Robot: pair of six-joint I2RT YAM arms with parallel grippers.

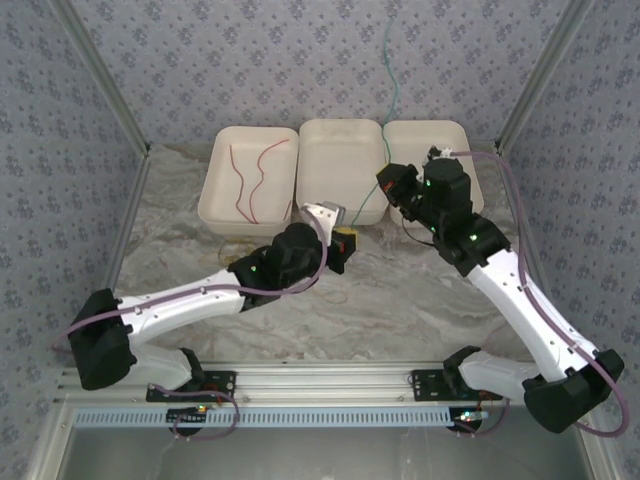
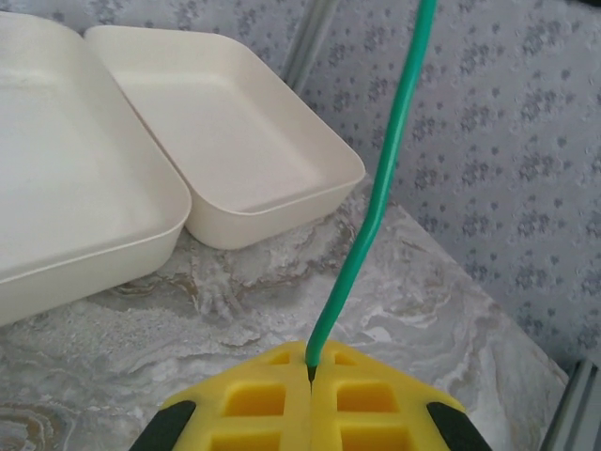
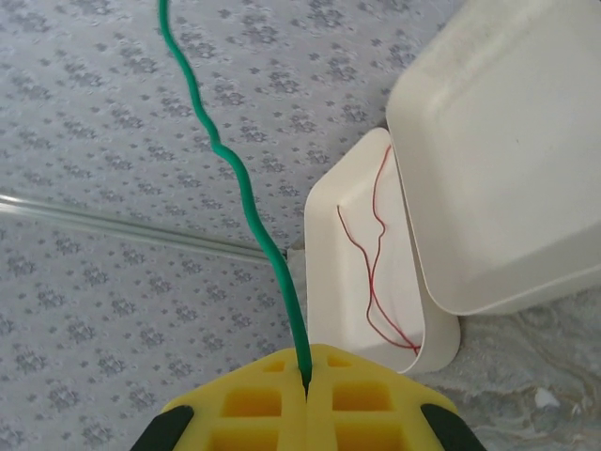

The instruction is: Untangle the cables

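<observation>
Green cable clamped in the shut left pincer and shut right pincer, rising ahead of both. Sorting step in hand: next, probably lower into the empty white tray ahead of left pincer, then release. Red cables trayed ahead of right pincer. Tray rims close; open tabletop beneath.

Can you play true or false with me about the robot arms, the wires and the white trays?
1. The left gripper pinches the green cable. True.
2. The right gripper is open and empty. False: it is shut on the green cable too.
3. The red cables lie on the bare table. False: they lie in the left tray.
4. Three white trays stand side by side. True.
</observation>
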